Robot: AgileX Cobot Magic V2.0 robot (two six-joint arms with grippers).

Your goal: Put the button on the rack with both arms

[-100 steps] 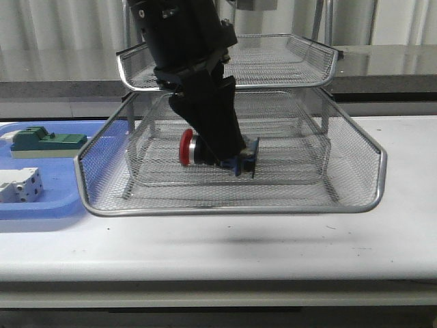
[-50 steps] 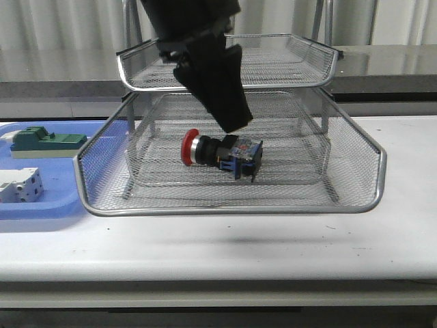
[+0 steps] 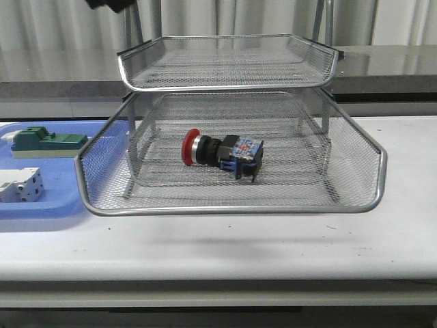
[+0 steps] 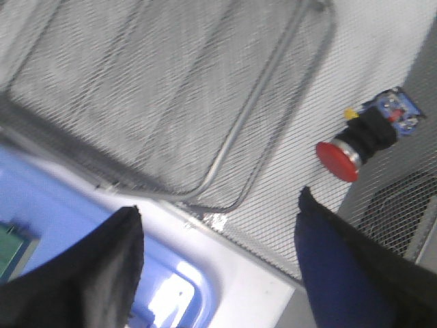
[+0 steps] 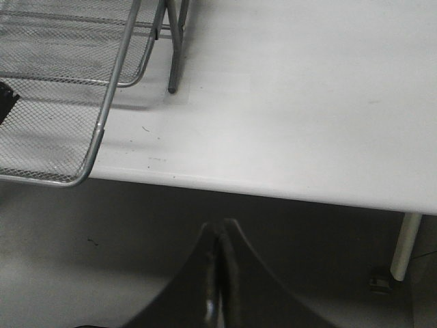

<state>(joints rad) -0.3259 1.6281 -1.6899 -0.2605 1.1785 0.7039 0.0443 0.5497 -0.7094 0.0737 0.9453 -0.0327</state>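
Note:
The button (image 3: 220, 152), with red head, black body and blue rear block, lies on its side in the bottom tier of the silver wire rack (image 3: 232, 205). It also shows in the left wrist view (image 4: 365, 135), lying on the mesh. My left gripper (image 4: 218, 225) is open and empty, high above the rack's (image 4: 225, 143) left front corner; only a dark scrap of that arm (image 3: 109, 4) shows at the front view's top edge. My right gripper (image 5: 220, 236) is shut and empty, off the table's front edge, right of the rack (image 5: 102, 130).
A flat blue tray (image 3: 48, 205) lies left of the rack and holds a green block (image 3: 44, 141) and a white block (image 3: 19, 186). The white table (image 3: 273, 239) runs along the front; its edge shows in the right wrist view (image 5: 273, 184).
My left gripper let go of the button, rose out of the rack and left the front view upward to the left. The button stays on the bottom tier.

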